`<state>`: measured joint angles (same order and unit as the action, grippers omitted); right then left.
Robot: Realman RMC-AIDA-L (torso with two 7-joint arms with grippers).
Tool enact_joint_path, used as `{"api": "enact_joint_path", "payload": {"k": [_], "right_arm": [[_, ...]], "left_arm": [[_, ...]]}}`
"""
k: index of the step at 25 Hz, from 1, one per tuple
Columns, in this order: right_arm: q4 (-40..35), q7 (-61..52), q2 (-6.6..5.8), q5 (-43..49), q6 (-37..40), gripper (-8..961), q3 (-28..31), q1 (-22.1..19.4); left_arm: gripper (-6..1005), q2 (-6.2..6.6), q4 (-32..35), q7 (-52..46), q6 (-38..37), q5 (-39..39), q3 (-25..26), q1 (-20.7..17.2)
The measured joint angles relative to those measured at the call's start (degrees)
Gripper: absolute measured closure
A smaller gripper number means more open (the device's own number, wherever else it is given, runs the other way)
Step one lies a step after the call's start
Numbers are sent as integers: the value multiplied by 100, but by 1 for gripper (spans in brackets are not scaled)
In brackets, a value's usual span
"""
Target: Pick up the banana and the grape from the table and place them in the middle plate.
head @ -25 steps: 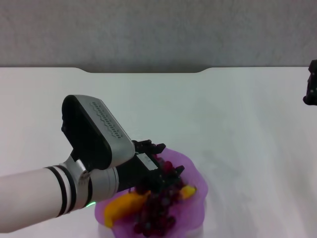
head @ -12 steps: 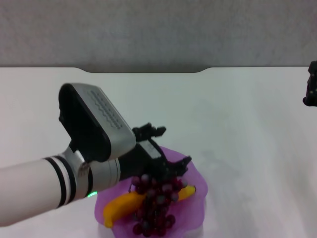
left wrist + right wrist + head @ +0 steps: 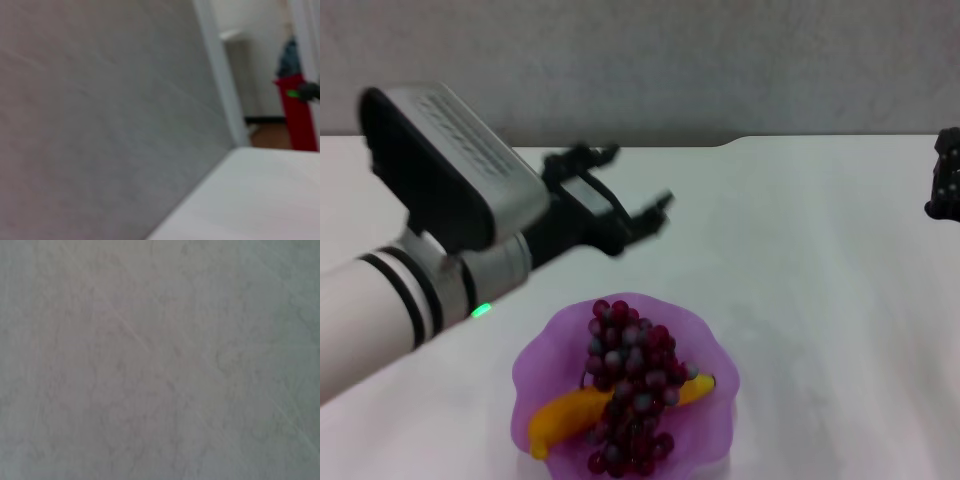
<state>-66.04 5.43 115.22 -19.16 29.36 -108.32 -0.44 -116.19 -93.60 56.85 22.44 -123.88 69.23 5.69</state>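
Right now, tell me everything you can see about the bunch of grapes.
The bunch of grapes is long, made of small dark red-purple berries, some frosted grey, with a smooth, artificial look. It lies lengthwise in the translucent purple plate, draped across the middle of the banana, whose ends stick out on either side. Nothing grips it: the left tool is raised clear of it, beyond the plate, with its fingers open.
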Motion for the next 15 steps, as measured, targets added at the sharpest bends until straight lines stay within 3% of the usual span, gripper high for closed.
{"api": "enact_joint_path", "payload": {"k": [7,12,15], "right_arm": [[153,3,0,13,258,937,-33,13],[290,5,0,6,515,937,-81,18],[356,7,0,-2,635,937,-86,18]], "left_arm": [[286,5,116,213,-1743,26,5,-317],[486,3,315,195,-2998,45,7,-553],[554,4,461,11,-3703,52,-4,-645]]}}
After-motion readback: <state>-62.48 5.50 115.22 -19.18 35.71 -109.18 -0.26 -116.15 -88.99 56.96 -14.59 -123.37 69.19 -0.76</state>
